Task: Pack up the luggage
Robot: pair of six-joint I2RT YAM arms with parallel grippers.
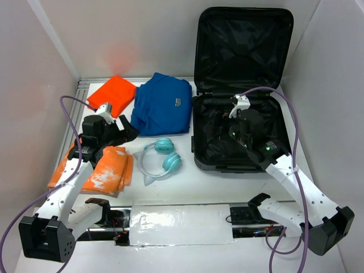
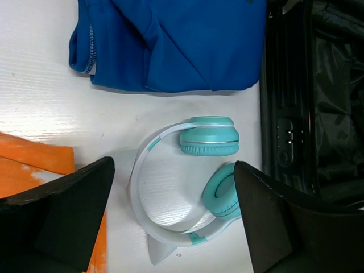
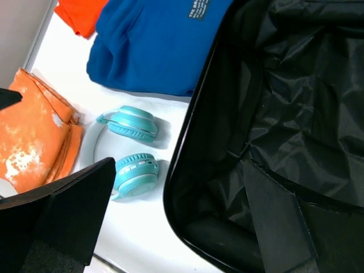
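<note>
Black luggage (image 1: 243, 48), lid up, just beneath right hand (image 3: 179, 170)

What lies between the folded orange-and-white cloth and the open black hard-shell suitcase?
Teal-and-white over-ear headphones lie there on the white table; the top external view shows it best.

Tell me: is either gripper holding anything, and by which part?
Nothing is held. The left gripper is open facing the headphones; the right gripper is open over the luggage.
</note>
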